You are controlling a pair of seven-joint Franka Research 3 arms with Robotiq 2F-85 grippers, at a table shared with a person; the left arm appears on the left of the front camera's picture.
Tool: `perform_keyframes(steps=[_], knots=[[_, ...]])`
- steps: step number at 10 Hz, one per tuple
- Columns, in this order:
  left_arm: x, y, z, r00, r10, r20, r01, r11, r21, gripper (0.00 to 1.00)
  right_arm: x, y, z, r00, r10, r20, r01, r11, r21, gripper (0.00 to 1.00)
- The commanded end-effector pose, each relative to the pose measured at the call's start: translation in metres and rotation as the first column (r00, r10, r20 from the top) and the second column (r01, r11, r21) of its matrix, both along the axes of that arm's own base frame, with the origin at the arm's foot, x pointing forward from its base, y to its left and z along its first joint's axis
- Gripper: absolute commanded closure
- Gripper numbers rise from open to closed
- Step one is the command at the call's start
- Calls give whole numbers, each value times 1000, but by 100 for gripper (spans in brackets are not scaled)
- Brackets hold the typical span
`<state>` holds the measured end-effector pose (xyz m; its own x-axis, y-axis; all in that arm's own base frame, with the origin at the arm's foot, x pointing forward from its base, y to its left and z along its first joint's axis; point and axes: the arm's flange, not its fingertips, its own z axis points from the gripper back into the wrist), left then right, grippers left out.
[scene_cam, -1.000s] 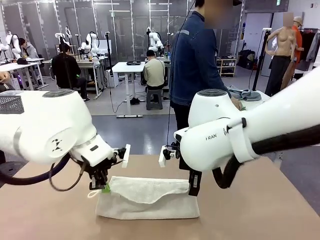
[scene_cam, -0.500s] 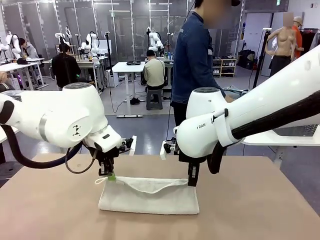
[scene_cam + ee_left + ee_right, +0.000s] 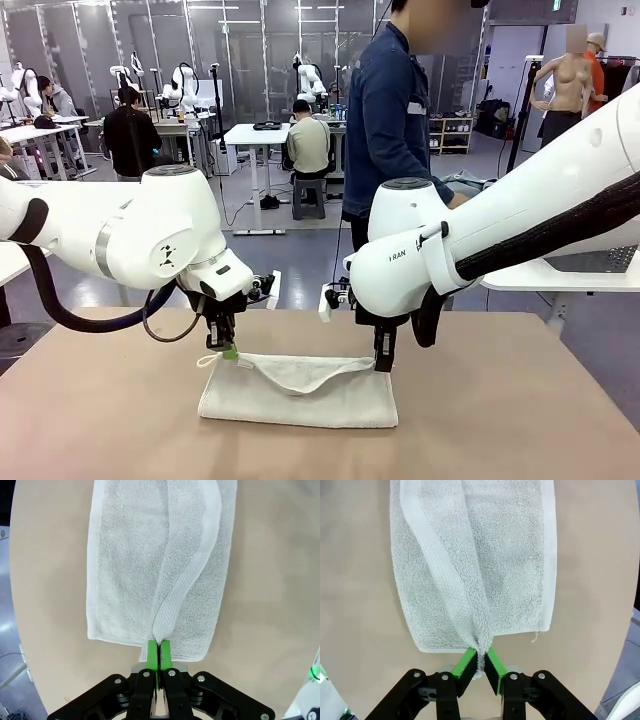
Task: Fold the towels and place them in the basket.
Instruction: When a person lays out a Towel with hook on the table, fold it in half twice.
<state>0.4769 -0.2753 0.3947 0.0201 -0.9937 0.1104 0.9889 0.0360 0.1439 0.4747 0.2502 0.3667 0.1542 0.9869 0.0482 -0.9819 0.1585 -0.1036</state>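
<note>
A white towel (image 3: 300,395) lies on the brown table, its upper layer lifted at both far corners and sagging between them. My left gripper (image 3: 229,351) is shut on the towel's left corner, the green pads pinching the hem (image 3: 159,630) in the left wrist view. At the other end my right gripper (image 3: 381,363) is shut on the right corner, which bunches between the pads (image 3: 479,652). Below each gripper the lower layer (image 3: 125,580) (image 3: 510,555) rests flat on the table. The basket is partly in view on the white side table at the right.
A person in a dark blue jacket (image 3: 385,110) stands at the far side of the table (image 3: 520,400). A white side table (image 3: 570,275) sits at the right behind my right arm. Bare tabletop surrounds the towel.
Both grippers have carried the towel's upper edge away from the camera toward the far side and lower, so the folded towel looks narrower. Both stay shut on their corners.
</note>
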Motion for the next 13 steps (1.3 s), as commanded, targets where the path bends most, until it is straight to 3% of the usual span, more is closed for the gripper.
perform_keyframes(steps=[1, 2, 3, 5, 10, 13], knots=[[0, 1, 0, 1000, 1, 0, -1, 1000, 0, 98, 0, -1, 3, 1000, -9, 1, 9, 1000, 7, 100], [17, 2, 1, 999, -29, -21, 29, 1000, -4, 98, 0, 0, 0, 1000, 0, 0, 0, 1000, 0, 87], [37, -5, 3, 996, -91, -13, 91, 996, 5, 98, 21, -2, -1, 1000, 11, 7, -11, 999, -41, 87], [56, -14, 1, 996, -78, -49, 79, 997, 21, 98, 33, 1, -2, 1000, 12, -20, -12, 999, -31, 87], [70, -6, -14, 994, 25, -111, -20, 999, 46, 98, 57, -8, -12, 998, -39, -41, 38, 999, -39, 87], [82, 4, -26, 990, 88, -106, -83, 995, 53, 98, 70, -17, -26, 997, -53, -55, 51, 998, -36, 87]])
